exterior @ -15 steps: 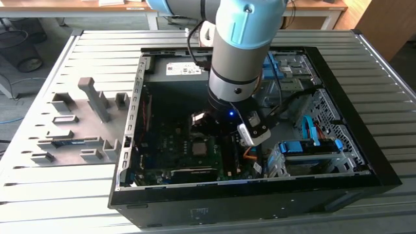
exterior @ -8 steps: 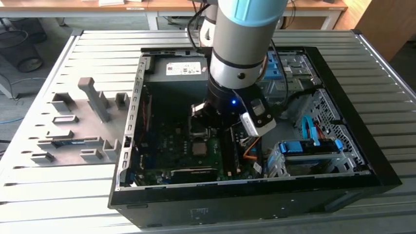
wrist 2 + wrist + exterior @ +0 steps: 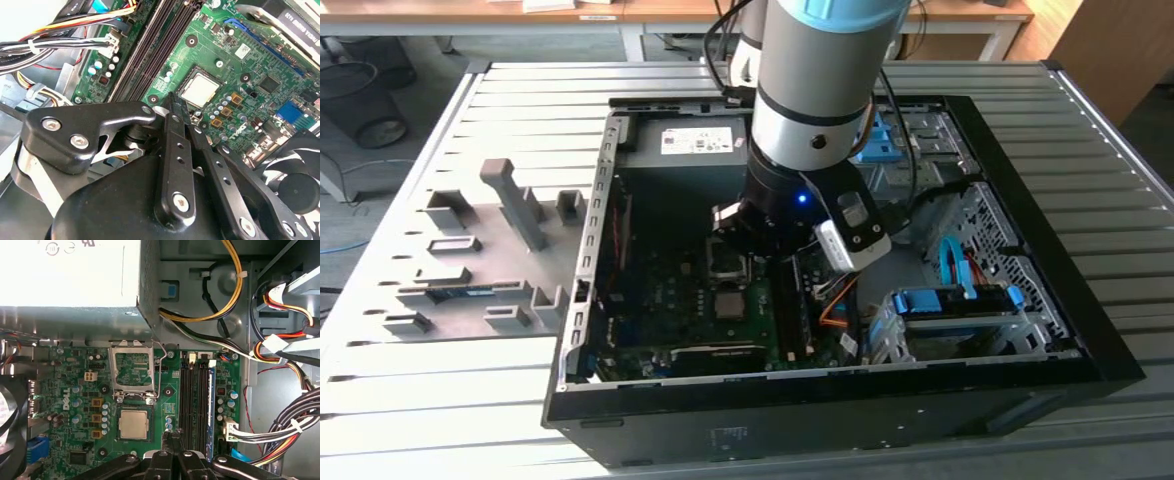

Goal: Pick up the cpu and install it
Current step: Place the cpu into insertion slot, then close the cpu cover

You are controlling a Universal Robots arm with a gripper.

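cpu (image 3: 134, 424) seated flat, edges bare | socket frame (image 3: 132, 371) hinged open beside it | gripper (image 3: 172, 436) pinched closed, empty, between cpu edge and memory slots (image 3: 194, 390)

Silver-grey round arm (image 3: 814, 90) with pale blue cap (image 3: 854, 10), black wrist (image 3: 771, 185) with small blue light (image 3: 801, 199), white-grey block (image 3: 851, 232) beside wrist, black jointed fingers (image 3: 172, 150) below wrist, silver screws (image 3: 80, 142)

Robotics lab or workshop: open computer case (image 3: 854, 425) on slatted metal bench (image 3: 440, 420), wooden desks (image 3: 654, 12) behind.
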